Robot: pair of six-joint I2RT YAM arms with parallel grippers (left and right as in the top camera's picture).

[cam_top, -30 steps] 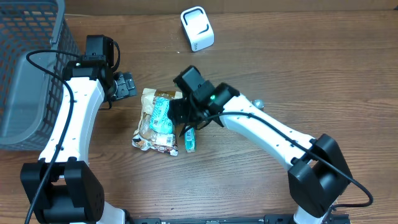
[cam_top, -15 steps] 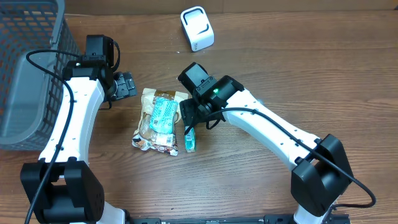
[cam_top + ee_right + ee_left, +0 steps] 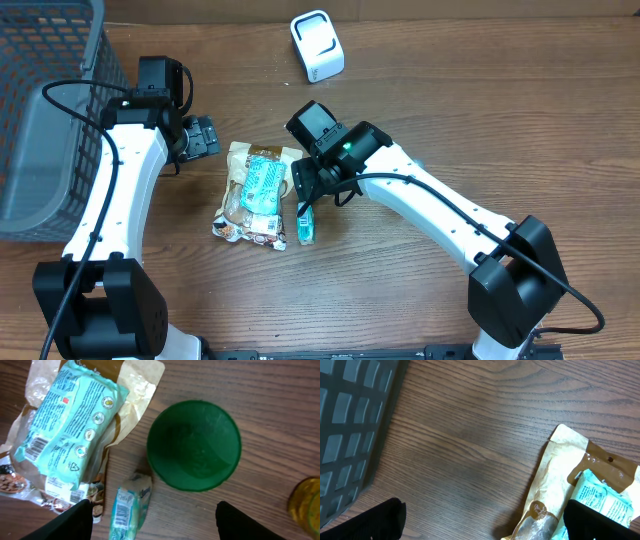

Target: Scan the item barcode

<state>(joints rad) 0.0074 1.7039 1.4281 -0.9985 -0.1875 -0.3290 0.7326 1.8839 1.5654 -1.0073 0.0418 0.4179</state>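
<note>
A large teal packet (image 3: pixel 70 425) with a barcode at its lower end lies on a brown snack bag (image 3: pixel 245 200). A small teal packet (image 3: pixel 127 510), barcode up, lies on the wood just right of the bag, also seen from above (image 3: pixel 305 225). My right gripper (image 3: pixel 155 527) hovers open over it, with the packet below the gap near the left finger, untouched. My left gripper (image 3: pixel 205 137) stands wide open at the bag's upper left; in its own view the bag (image 3: pixel 560 475) lies near the right fingertip (image 3: pixel 605 520). The white scanner (image 3: pixel 318 45) sits at the back.
A grey mesh basket (image 3: pixel 50 100) fills the far left, its wall close to the left wrist (image 3: pixel 350 425). A green bowl (image 3: pixel 194 445) stands under the right arm, hidden from above. A yellow object (image 3: pixel 307 505) shows at the right edge.
The right gripper has shifted slightly right, off the large teal packet, and its jaws have spread wider. The left arm and the items have not moved.
</note>
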